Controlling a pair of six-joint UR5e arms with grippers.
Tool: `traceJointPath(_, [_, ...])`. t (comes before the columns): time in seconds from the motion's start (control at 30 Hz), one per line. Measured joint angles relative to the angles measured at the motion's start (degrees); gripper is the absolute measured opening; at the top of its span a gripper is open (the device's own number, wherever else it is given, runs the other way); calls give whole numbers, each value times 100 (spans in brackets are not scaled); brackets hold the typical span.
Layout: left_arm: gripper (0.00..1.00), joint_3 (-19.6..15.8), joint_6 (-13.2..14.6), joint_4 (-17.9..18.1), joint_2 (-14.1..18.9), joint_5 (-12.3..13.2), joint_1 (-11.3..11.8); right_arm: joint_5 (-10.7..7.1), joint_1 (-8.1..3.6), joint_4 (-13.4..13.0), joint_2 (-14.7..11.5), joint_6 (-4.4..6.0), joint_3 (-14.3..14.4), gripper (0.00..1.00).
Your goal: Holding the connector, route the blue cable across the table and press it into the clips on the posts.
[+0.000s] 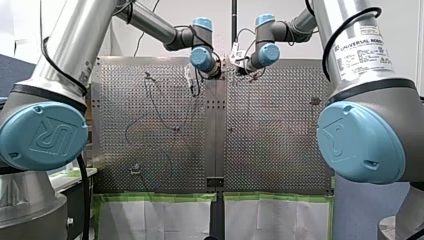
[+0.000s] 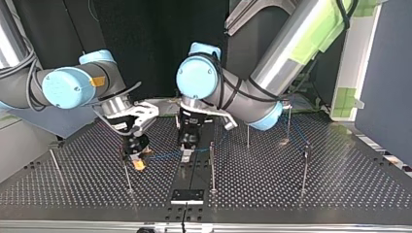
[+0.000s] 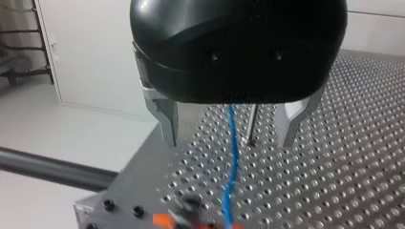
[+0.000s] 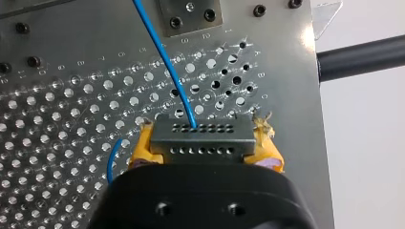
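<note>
Connector sat clamped between the yellow pads of my right gripper, near the middle of the table's edge farthest from the arms, blue cable running out of it. My left gripper hung with fingers apart, straddling the cable and a thin post

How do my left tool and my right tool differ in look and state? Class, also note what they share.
My left tool has bare metal fingers; my right tool has yellow pads.
My left tool stands open; my right tool is shut on the connector.
The blue cable passes untouched between my left tool's fingers but ends in my right tool's connector.
Shared: both have black bodies over the perforated table.
</note>
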Motion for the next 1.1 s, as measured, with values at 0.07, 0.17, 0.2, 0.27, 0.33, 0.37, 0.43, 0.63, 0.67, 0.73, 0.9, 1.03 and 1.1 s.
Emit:
traceJointPath(0.07, [100,124,18,-89,-132,-14,13,1,0,-1,0,0,3,0])
traceJointPath(0.17, [100,295,48,-215,-306,-55,32,-1,0,0,0,2,1,0])
traceJointPath(0.2, [100,342,53,-233,-355,-74,39,-2,0,2,0,2,0,0])
traceJointPath(0.27, [100,416,62,-262,-433,-118,47,-3,0,4,0,2,0,0])
traceJointPath(0.33, [100,449,67,-275,-466,-147,46,-3,1,6,0,1,1,0])
traceJointPath(0.37, [100,457,69,-284,-478,-167,41,-4,1,6,0,1,2,0])
traceJointPath(0.43, [100,464,71,-305,-487,-209,29,-4,1,6,0,0,2,0])
traceJointPath(0.63, [58,469,85,-347,-492,-418,-20,-4,3,6,0,0,2,0])
traceJointPath(0.67, [49,469,94,-345,-492,-446,-26,-4,4,5,0,0,2,0])
traceJointPath(0.73, [40,470,105,-342,-493,-472,-36,-4,6,6,0,-3,3,0])
traceJointPath(0.9, [4,470,116,-338,-492,-494,-75,-4,11,6,0,-8,0,0])
traceJointPath(1.03, [0,470,117,-338,-489,-501,-104,-4,14,6,6,-10,2,0])
traceJointPath(1.1, [0,470,117,-335,-488,-503,-117,-4,17,7,4,-16,2,0])
